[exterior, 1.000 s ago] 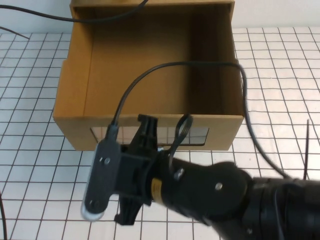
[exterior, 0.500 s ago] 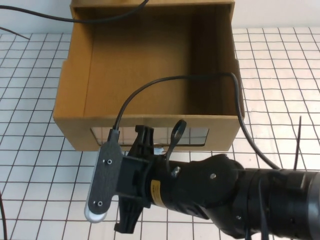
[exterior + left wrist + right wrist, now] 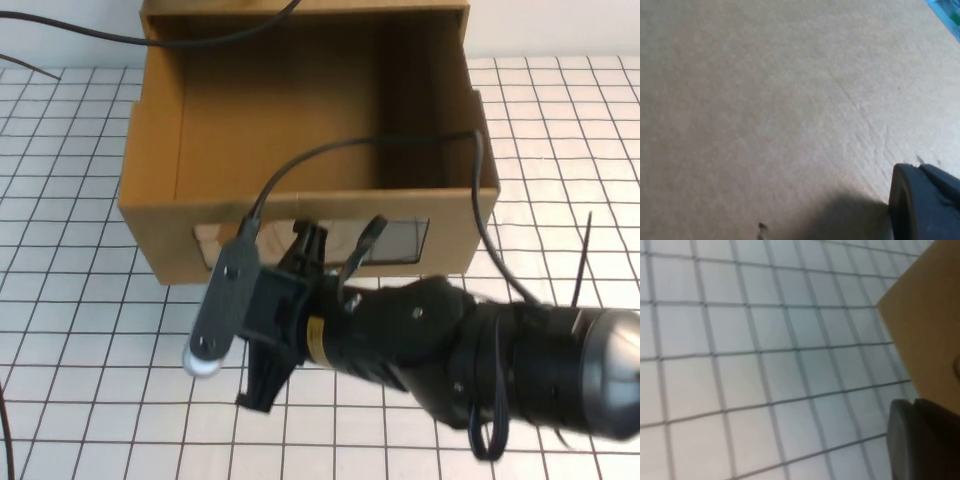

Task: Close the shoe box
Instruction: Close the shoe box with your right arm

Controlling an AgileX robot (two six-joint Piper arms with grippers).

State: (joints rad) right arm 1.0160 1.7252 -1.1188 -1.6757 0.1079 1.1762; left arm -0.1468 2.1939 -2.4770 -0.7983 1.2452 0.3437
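Observation:
The shoe box [image 3: 300, 120] is a brown cardboard drawer, open on top and empty, sticking out of its sleeve [image 3: 300, 8] at the far side. Its front panel [image 3: 160, 240] faces me with a clear window [image 3: 405, 240]. The pull is hidden behind my arm. My right gripper [image 3: 306, 240] is pressed against the front panel at the window's middle. In the right wrist view a part of that gripper [image 3: 922, 440] shows beside a corner of the box [image 3: 925, 330]. My left gripper [image 3: 927, 202] hangs close over plain cardboard [image 3: 765, 110] and is out of the high view.
The box stands on a white table with a black grid [image 3: 70, 330]. A black cable [image 3: 482, 200] loops from my right arm over the box's near right corner. Another cable [image 3: 200, 38] crosses the far wall. A blue-green edge [image 3: 947, 12] shows past the cardboard.
My right gripper has moved forward against the front panel. The drawer's front has slid away from me toward the sleeve and now sits slightly skewed.

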